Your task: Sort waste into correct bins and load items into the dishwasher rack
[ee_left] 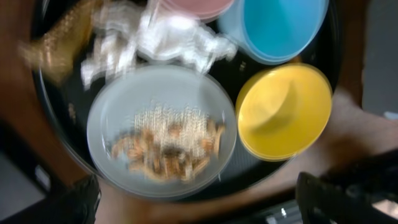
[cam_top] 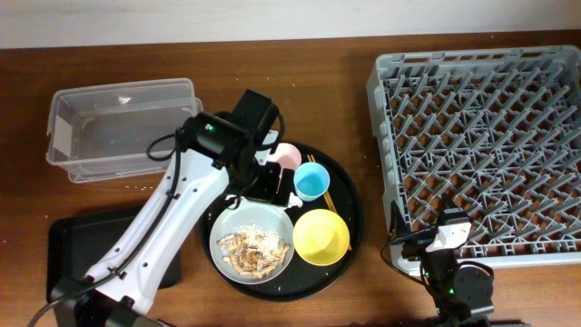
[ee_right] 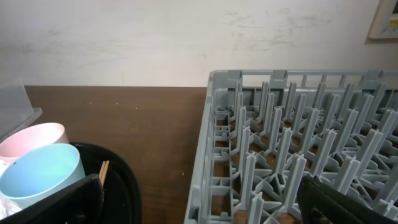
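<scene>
Waste lies among the dishes on a large round black tray (cam_top: 349,195), so nothing is sorted yet. At far left a clear rectangular plastic tub (cam_top: 118,136) stands almost bare. Below it a shallow black rectangular tray (cam_top: 68,254) lies partly under the white left arm (cam_top: 172,218). Both are within that arm's easy reach for dropping rubbish.

The left gripper (ee_left: 199,186) hangs over the round tray, fingers spread wide with nothing between them. I judge it is aimed at the crinkled gold foil wrapper (ee_left: 56,40) and crumpled white paper tissue (ee_left: 168,34), though its view is blurred. These lie beside a grey round plate (cam_top: 263,218), which carries beige-brown food scraps with rice grains (cam_top: 252,254).

Rightward stand a small pink cup (cam_top: 286,156), a small blue cup (cam_top: 311,183) and a yellow bowl (cam_top: 321,236), mouths up, with thin wooden chopsticks (cam_top: 325,195) by the blue cup. At far right the large light-grey plastic dishwasher rack (cam_top: 481,154) holds nothing. The right gripper (ee_right: 199,205), fingers parted and unladen, sits at the rack's near left corner, well placed to load it.
</scene>
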Robot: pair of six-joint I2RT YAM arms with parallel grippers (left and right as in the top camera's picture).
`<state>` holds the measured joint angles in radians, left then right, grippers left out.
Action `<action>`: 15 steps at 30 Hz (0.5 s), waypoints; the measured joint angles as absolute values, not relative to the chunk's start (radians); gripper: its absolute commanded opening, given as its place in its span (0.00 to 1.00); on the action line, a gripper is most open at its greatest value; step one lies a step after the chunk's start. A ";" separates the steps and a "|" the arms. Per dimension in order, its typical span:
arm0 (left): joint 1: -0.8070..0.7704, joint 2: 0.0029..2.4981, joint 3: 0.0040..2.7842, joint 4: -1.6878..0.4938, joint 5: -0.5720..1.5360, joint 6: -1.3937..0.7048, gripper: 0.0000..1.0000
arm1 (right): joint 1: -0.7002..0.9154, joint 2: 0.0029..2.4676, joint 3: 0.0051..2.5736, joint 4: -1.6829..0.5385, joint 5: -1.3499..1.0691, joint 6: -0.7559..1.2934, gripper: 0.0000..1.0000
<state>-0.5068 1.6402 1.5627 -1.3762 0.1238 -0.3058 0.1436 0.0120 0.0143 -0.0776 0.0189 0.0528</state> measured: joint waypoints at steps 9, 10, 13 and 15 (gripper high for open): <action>-0.693 1.640 1.563 -1.398 0.118 -0.485 1.00 | 0.144 0.012 0.014 -0.078 0.019 0.052 0.98; -0.721 1.640 1.563 -1.399 0.108 -0.499 0.99 | 0.144 0.012 0.014 -0.078 0.019 0.053 0.98; -0.793 1.640 1.563 -1.399 0.061 -0.545 0.99 | 0.144 0.012 0.014 -0.078 0.019 0.053 0.98; -0.811 1.640 1.563 -1.397 0.039 -0.571 1.00 | 0.144 0.012 0.014 -0.078 0.019 0.053 0.98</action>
<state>-0.8108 1.6402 1.5627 -1.3968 0.0391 -0.5709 0.1436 0.0120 0.0143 -0.0776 0.0193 0.0532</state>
